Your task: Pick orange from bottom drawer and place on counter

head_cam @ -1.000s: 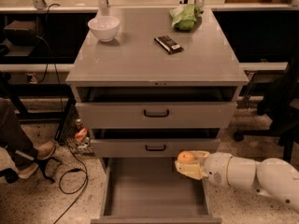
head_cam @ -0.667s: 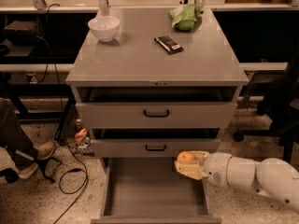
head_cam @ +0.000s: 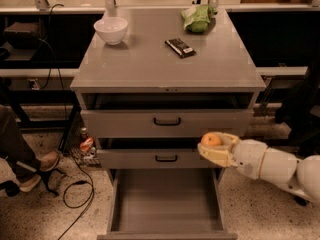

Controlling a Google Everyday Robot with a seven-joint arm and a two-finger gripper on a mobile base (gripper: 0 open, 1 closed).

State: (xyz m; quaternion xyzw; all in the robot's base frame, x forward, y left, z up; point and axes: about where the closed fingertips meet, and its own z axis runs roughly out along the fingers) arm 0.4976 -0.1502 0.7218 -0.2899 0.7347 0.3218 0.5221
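Observation:
My gripper (head_cam: 214,147) reaches in from the right and is shut on the orange (head_cam: 211,140), a small round fruit held between its cream fingers. It hovers in front of the right end of the middle drawer, above the open bottom drawer (head_cam: 165,199), whose flat grey floor is bare. The counter (head_cam: 150,59) is the grey cabinet top, well above and behind the gripper.
On the counter stand a white bowl (head_cam: 110,30) at the back left, a green bag (head_cam: 198,18) at the back right and a dark flat packet (head_cam: 180,47) near the middle. The two upper drawers stand slightly open. A person's foot (head_cam: 35,169) and cables lie left of the cabinet.
The gripper with the orange has risen a little, from just above the bottom drawer to the level of the middle drawer's front.

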